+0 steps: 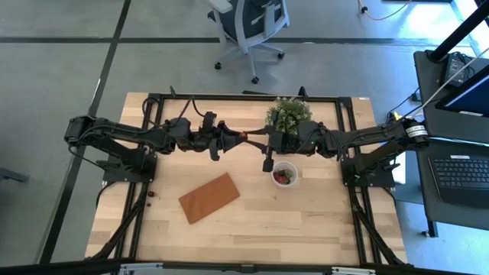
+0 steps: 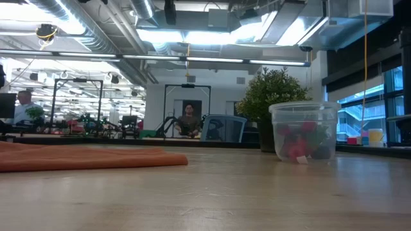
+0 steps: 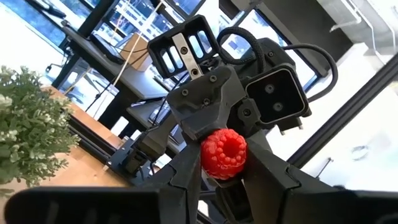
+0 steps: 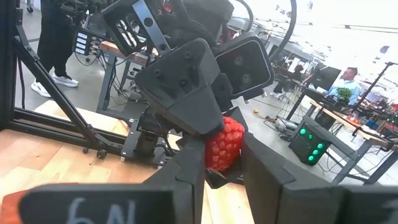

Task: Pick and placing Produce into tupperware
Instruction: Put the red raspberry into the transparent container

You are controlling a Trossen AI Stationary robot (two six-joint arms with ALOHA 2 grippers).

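Above the desk's [image 1: 306,229] far middle, the left end effector [image 1: 238,138] and the right end effector [image 1: 252,138] met, both pinching one red berry [image 3: 223,153]. The cup [image 1: 285,175] sat toward the right edge, fruit inside.

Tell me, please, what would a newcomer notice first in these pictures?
Probably the two arms meeting nose to nose above the middle of the table, with the left gripper and the right gripper both closed on one red raspberry held in the air between them. Next, the clear cup of red fruit below the right arm, beside the green plant, and the brown folded cloth.
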